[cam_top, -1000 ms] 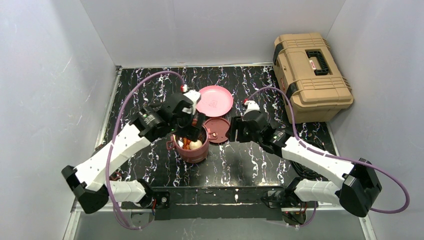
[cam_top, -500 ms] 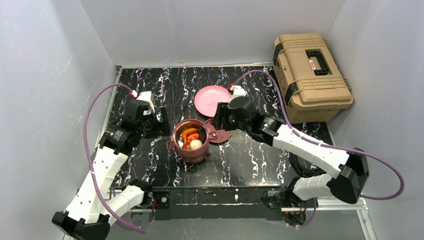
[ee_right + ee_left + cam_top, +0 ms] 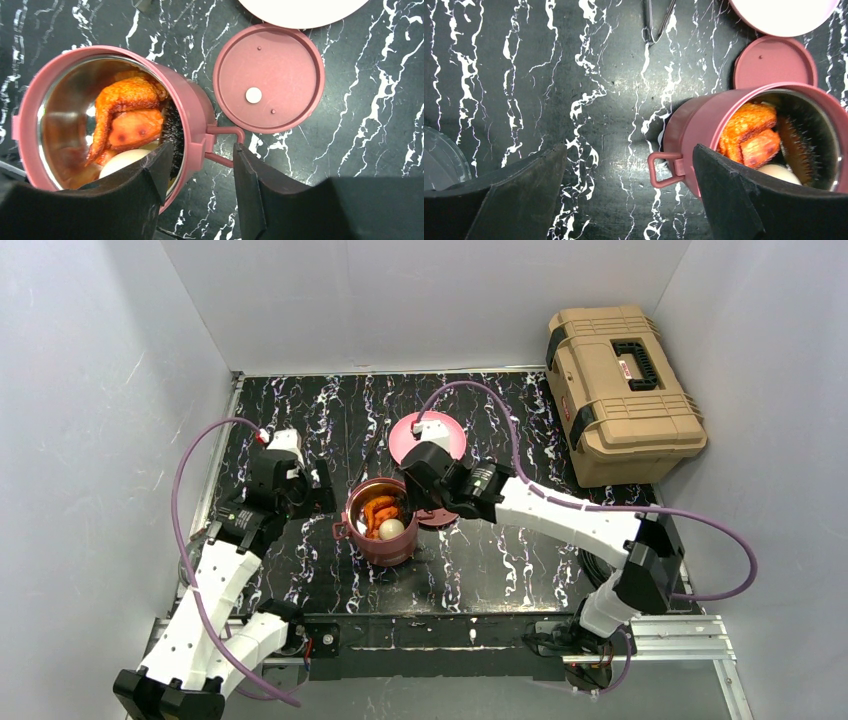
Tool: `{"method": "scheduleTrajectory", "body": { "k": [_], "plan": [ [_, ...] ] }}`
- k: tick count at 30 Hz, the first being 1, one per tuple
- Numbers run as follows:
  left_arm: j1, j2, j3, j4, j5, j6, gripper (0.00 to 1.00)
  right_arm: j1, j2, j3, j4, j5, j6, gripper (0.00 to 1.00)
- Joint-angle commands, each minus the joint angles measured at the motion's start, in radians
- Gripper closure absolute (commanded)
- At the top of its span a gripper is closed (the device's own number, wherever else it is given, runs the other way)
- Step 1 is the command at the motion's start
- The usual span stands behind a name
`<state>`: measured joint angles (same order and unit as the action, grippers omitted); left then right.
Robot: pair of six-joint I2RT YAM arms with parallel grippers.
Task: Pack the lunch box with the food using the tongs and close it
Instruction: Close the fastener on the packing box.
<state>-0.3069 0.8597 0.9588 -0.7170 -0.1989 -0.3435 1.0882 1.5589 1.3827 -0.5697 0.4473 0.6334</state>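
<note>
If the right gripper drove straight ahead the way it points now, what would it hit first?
Probably the maroon round steel-lined container: the right gripper, jaws open, lines up over its wall and wire side loop. The flat maroon lid lies aside. Depth is unclear.

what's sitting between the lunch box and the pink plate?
A loose flat disc lid lies between the lunch box and the pink plate. It shows clearest in the left wrist view and also in the right wrist view.
</note>
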Motion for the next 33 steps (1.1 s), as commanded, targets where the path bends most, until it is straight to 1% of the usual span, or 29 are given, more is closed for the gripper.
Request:
{"method": "scheduleTrajectory", "body": {
  "k": [1,6,10,17,21,25,28,33],
  "plan": [
    [0.005,-0.028,-0.058,0.039,-0.020,0.041,0.04,0.014,0.040,0.079,-0.061,0.059,-0.008,0.45],
    [0.005,-0.030,-0.087,0.049,-0.041,0.051,0.04,0.030,0.078,0.114,-0.096,0.085,-0.010,0.48],
    [0.005,-0.029,-0.108,0.059,-0.015,0.049,0.04,0.036,0.098,0.117,-0.106,0.076,-0.009,0.48],
    [0.005,-0.034,-0.093,0.068,-0.002,0.045,0.04,0.036,0.129,0.119,-0.114,0.079,-0.005,0.50],
    [0.006,-0.037,-0.090,0.055,-0.003,0.024,0.03,0.036,0.149,0.138,-0.149,0.105,-0.004,0.56],
    [0.012,-0.053,-0.106,0.027,-0.032,-0.059,0.03,0.036,0.150,0.139,-0.160,0.121,-0.004,0.63],
    [0.016,-0.079,-0.161,0.034,-0.018,-0.141,0.02,0.038,0.150,0.136,-0.163,0.116,-0.003,0.67],
    [0.021,-0.125,-0.248,0.059,-0.005,-0.241,0.02,0.038,0.150,0.133,-0.177,0.128,0.001,0.70]
  ]
}}
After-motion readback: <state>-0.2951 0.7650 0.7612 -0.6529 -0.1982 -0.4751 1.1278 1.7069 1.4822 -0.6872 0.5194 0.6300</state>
